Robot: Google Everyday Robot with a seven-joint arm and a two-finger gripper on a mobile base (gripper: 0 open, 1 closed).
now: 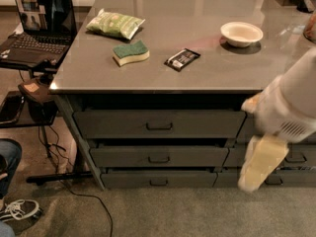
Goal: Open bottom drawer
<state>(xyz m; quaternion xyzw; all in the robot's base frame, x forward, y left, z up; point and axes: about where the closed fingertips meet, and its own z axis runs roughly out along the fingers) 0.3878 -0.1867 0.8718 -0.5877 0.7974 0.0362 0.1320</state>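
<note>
The bottom drawer (159, 178) is the slim dark grey-green front at the foot of the left stack, with a small dark loop handle (159, 182) at its centre. Its front sits in line with the drawers above and looks closed. My gripper (257, 166), pale yellow on a white arm (291, 107), hangs in front of the right stack, to the right of the bottom drawer and about level with it. It does not touch the handle.
Two taller drawers (159, 124) (159, 156) sit above the bottom one. A similar slim drawer (286, 179) is in the right stack behind my gripper. On the counter (197, 78) lie a chip bag (114, 23), a sponge (130, 52), a dark snack bar (182, 59) and a white bowl (241, 33). A laptop stand (34, 38), cables and a person's foot (15, 209) are at the left.
</note>
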